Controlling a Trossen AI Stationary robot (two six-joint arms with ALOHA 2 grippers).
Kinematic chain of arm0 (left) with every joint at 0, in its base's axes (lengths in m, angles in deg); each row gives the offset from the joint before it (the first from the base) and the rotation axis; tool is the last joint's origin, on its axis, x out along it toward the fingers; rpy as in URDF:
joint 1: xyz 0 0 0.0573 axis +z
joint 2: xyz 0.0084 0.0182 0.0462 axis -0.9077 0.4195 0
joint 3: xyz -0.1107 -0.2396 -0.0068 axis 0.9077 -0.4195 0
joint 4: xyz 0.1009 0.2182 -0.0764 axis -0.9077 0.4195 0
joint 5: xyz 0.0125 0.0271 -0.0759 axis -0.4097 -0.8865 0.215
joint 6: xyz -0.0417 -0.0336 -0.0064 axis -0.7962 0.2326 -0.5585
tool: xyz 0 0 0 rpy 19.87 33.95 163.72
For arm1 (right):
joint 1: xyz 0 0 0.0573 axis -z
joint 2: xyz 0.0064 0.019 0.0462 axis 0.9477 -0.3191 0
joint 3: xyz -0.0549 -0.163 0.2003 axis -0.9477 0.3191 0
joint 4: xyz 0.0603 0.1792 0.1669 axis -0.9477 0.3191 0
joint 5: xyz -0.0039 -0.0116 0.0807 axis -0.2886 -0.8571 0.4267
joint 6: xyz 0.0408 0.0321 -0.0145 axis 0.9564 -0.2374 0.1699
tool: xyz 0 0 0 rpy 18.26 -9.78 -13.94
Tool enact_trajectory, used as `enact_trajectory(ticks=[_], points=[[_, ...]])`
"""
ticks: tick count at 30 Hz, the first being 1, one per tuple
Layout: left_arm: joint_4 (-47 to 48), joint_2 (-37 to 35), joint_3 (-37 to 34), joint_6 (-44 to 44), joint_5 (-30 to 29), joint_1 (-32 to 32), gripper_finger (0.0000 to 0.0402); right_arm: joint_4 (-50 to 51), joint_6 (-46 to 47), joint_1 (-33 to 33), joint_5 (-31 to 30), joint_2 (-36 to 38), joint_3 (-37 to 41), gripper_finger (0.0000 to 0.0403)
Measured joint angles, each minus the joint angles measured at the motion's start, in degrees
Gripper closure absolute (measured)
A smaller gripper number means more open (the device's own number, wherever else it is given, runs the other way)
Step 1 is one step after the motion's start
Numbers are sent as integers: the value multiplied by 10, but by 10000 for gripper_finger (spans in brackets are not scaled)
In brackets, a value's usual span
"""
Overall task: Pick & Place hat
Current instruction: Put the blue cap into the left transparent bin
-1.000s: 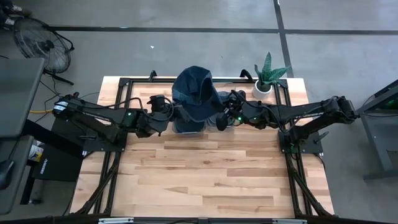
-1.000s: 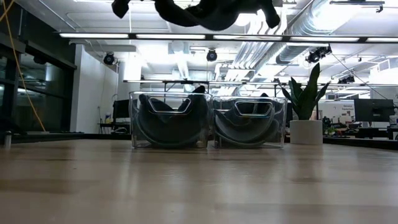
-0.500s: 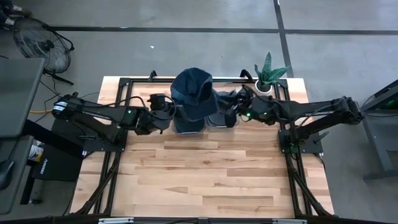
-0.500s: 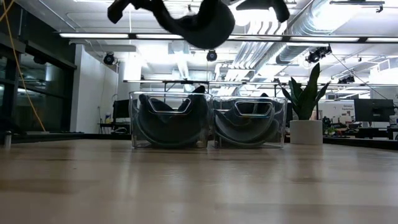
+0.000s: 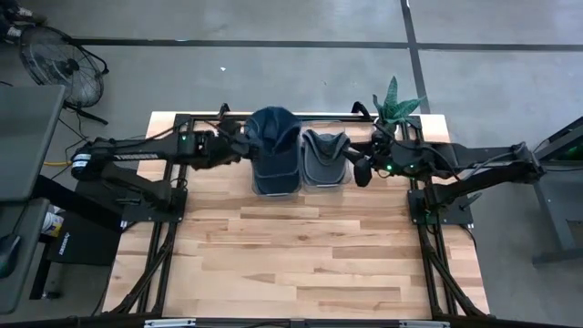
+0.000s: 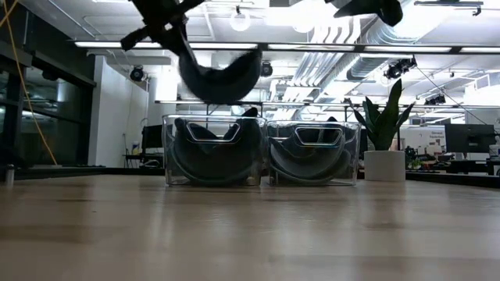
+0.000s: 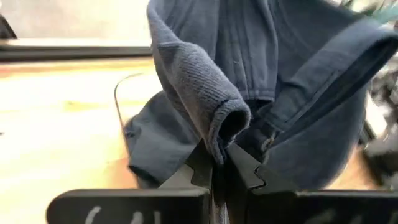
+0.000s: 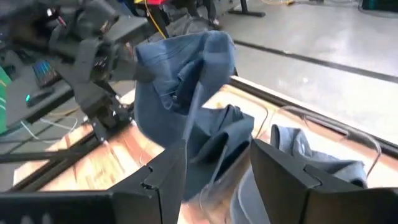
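We list the hat (image 5: 273,130), dark blue, hanging above the left of two clear bins (image 6: 212,151) at the table's far edge. In the low view the hat (image 6: 221,76) hangs free above that bin's rim, with open air between them.

The left gripper (image 7: 217,167) is clamped tight on a rolled fold of the hat's (image 7: 261,81) fabric; we see both fingers pressed together around it. In the high view this gripper (image 5: 239,146) sits just left of the hat.

The right gripper (image 8: 214,163) stands with fingers spread wide and nothing between them, apart from the hat (image 8: 186,102). In the high view it (image 5: 360,169) sits just right of the second bin (image 5: 323,157), which holds another cap.

Also entered: a potted plant (image 5: 393,109) at the far right corner, near the right arm. The wooden table (image 5: 301,255) in front of the bins is bare planking, giving wide room toward the near edge.
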Motion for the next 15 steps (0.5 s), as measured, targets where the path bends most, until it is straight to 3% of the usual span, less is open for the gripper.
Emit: enact_trajectory(ticks=[5, 15], points=[[-10, -6, 0, 56, 129, 72, 394, 23, 14, -10, 0, -3, 1, 229], [6, 1, -4, 83, 249, 153, 394, 27, 71, -11, 1, -4, 35, 229]])
